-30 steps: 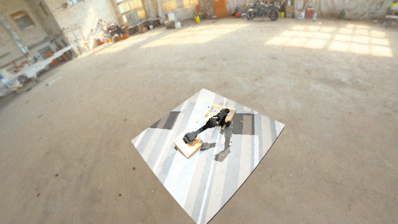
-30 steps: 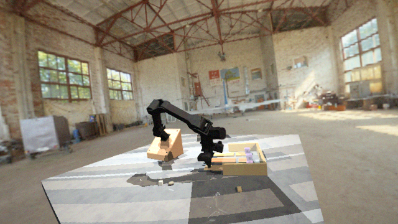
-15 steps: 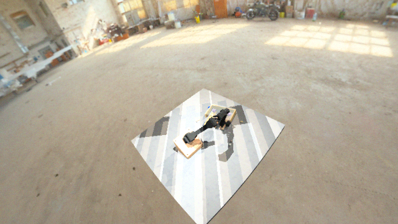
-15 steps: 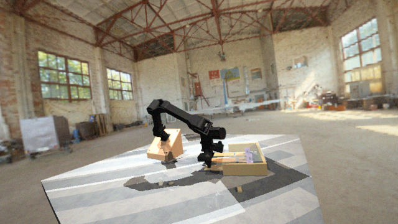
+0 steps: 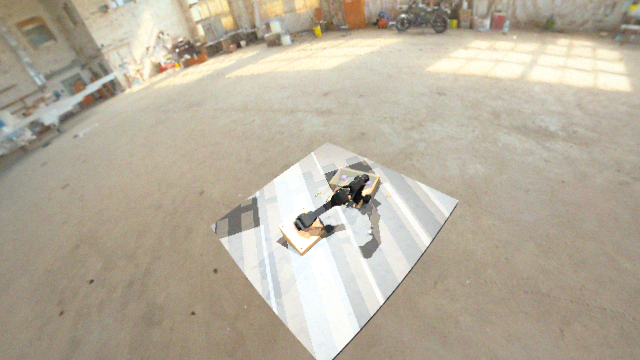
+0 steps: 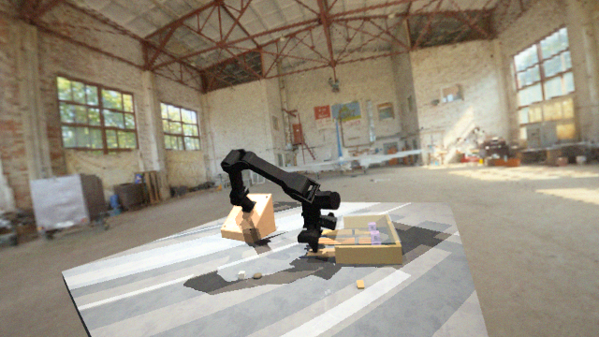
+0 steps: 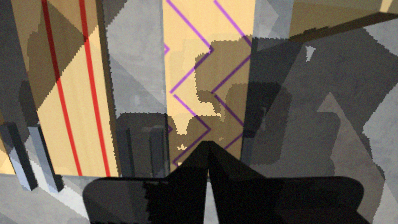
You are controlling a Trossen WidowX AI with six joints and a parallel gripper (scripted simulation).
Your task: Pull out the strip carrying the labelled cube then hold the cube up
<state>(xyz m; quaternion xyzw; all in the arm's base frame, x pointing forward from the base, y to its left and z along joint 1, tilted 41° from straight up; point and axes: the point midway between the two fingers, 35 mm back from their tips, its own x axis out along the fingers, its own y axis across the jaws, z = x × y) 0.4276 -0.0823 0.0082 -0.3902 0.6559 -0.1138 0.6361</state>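
My gripper (image 7: 207, 146) (image 6: 314, 249) is shut with nothing visible between its fingers. In the wrist view its tips are over the near end of a pale wooden strip with purple zigzag lines (image 7: 181, 65); whether they touch it I cannot tell. A strip with two red lines (image 7: 70, 107) lies to its left. The strips reach out of the open side of a wooden box (image 6: 370, 256). Inside the box stand two lilac cubes, one nearer (image 6: 375, 238) and one farther (image 6: 372, 227). Their labels are too small to read. The strips' middle parts are hard to see.
The arm's wooden base block (image 5: 301, 244) (image 6: 269, 216) stands across from the box. A small orange block (image 6: 360, 284) lies in front of the box. A white cube (image 6: 241, 275) and a brown pebble (image 6: 257, 275) lie farther left. Thin grey uprights (image 7: 45, 157) stand beside the strips.
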